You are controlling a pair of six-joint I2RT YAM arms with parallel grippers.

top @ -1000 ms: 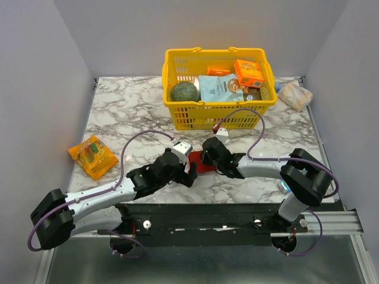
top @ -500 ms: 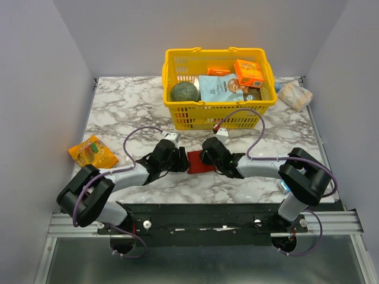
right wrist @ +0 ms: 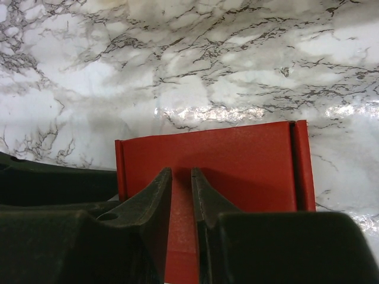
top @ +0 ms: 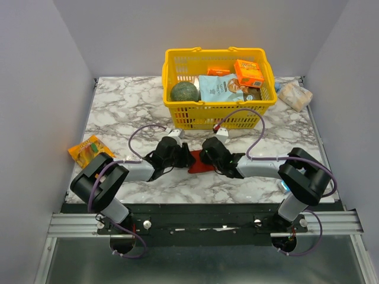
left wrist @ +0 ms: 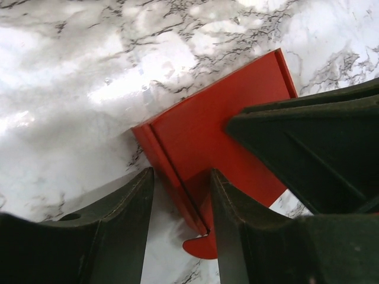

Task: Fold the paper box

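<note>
The paper box (top: pixel 197 162), a flat bright red card, lies on the marble between my two grippers. My left gripper (top: pixel 179 155) is at its left edge. In the left wrist view the jaws (left wrist: pixel 180 177) straddle a raised creased flap of the box (left wrist: pixel 219 130). The right finger (left wrist: pixel 237 236) touches the card, and a gap remains beside the left finger (left wrist: pixel 118 236). My right gripper (top: pixel 205 155) reaches over the box from the right. Its jaws (right wrist: pixel 180 173) stand narrowly apart with the red card showing between them.
A yellow basket (top: pixel 218 121) with a green ball, a blue bag and an orange carton stands just behind the grippers. An orange snack packet (top: pixel 89 149) lies at the left edge. A wrapped packet (top: pixel 294 94) sits at the back right corner.
My left arm has swung in from the near left to the box's left edge, and its jaws have narrowed round the flap. The right gripper has stayed on the box.
</note>
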